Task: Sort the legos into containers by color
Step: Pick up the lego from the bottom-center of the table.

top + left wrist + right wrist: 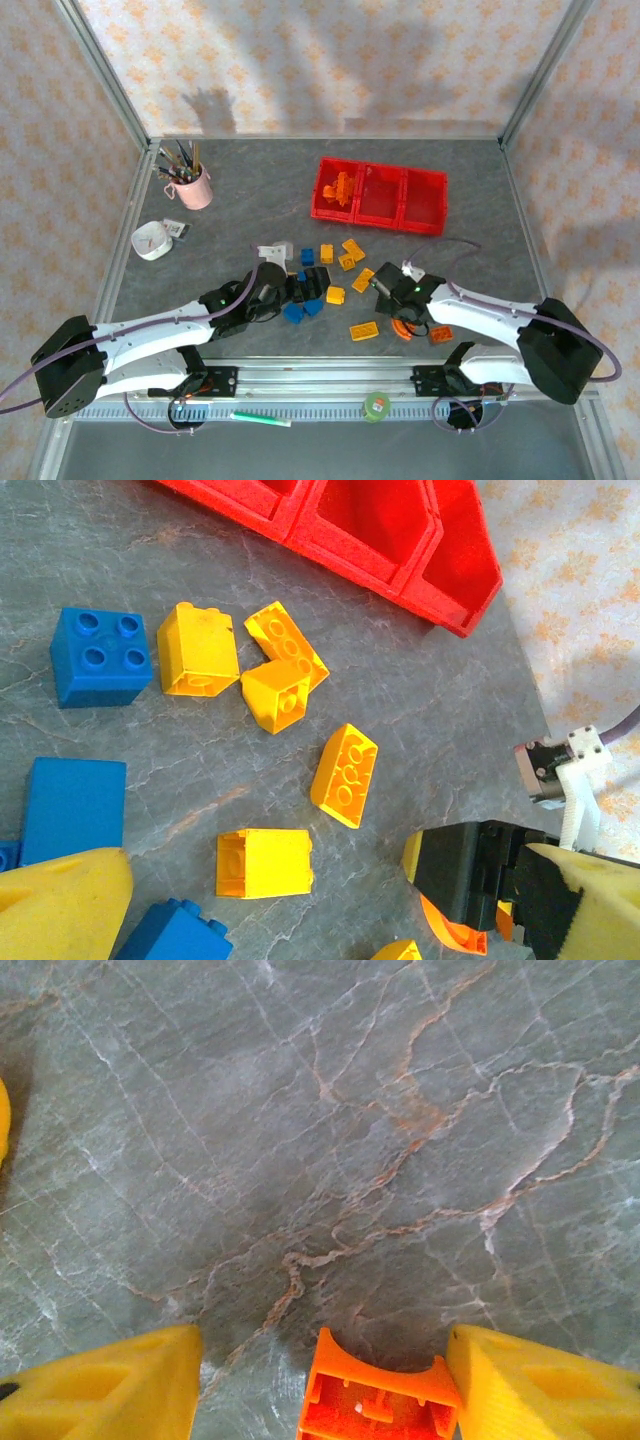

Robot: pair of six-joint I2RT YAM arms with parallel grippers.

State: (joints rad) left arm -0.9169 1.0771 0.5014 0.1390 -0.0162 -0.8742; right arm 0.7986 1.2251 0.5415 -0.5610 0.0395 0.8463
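The red containers (425, 200) (380, 525) stand at the back right of the table, with orange legos (340, 188) in the left bin. Blue (100, 658) and yellow legos (345, 775) lie scattered mid-table. My left gripper (300, 290) (320, 920) hovers wide open over them, a yellow brick (265, 862) lying between its fingers. My right gripper (397, 316) (320, 1390) is low over an orange arch (378, 1400) (403, 330). The arch touches the right finger (545, 1390), and a gap stays at the left finger, so the jaws are open round it.
A pink cup of pens (190, 185) and a white round object (152, 240) sit at the back left. Flat orange bricks (363, 331) lie near the front. A green tape roll (377, 405) and a green pen (262, 418) rest on the front rail.
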